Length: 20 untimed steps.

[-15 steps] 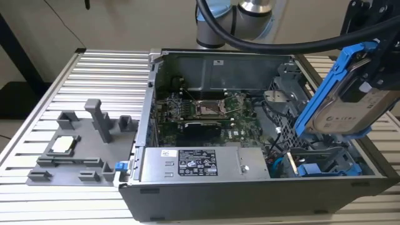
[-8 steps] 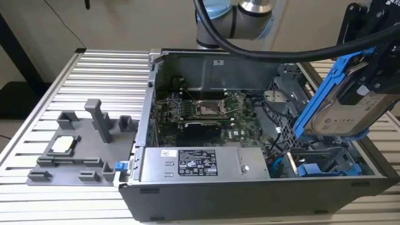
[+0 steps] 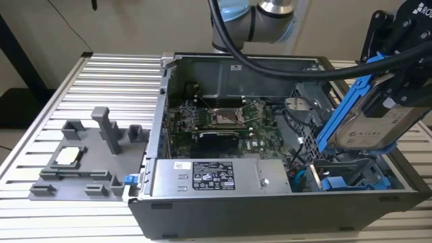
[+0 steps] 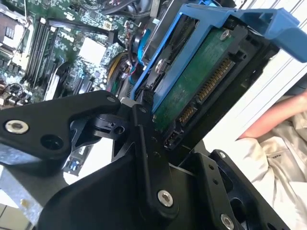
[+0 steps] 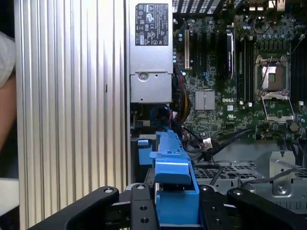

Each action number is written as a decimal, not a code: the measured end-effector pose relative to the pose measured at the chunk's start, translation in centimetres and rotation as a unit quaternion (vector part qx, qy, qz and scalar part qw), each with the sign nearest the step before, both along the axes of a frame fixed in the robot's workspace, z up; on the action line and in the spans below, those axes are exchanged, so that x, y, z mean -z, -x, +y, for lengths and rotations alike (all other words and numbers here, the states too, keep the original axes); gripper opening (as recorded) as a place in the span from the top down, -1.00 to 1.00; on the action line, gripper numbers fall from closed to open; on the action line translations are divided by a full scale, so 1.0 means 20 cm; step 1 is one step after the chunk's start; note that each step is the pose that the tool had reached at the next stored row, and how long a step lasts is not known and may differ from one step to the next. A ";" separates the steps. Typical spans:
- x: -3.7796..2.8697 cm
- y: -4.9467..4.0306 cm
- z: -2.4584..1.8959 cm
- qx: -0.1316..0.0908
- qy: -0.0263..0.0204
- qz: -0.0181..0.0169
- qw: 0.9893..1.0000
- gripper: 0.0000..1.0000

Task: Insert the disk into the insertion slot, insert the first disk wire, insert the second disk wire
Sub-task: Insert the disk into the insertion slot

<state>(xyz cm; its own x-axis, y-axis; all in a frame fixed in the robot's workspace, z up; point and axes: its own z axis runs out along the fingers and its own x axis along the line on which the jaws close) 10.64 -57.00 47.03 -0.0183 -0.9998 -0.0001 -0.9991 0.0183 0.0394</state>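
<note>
Silver disk in blue frame; tilted, aloft

Bright, even light — glare bleaches the ribbed table; shadows soft.

Disk silver-grey, pale label, bright blue frame; claw black; motherboard green; table ribbed silver.

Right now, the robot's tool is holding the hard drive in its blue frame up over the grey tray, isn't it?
Not quite. The tool does hold the hard drive in its blue frame, but over the open computer, not the grey tray. The exterior view shows it: the tray sits far off at that view's left.
</note>
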 end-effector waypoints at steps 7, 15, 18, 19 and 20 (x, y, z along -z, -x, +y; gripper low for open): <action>0.034 -0.014 0.000 0.000 0.000 0.000 1.000 0.35; 0.096 -0.022 0.000 0.000 -0.001 0.000 1.000 0.35; 0.118 -0.026 0.000 0.000 -0.001 0.000 1.000 0.35; 0.124 -0.027 0.000 0.000 -0.001 0.000 1.000 0.35; 0.131 -0.029 0.000 0.000 -0.001 0.000 1.000 0.35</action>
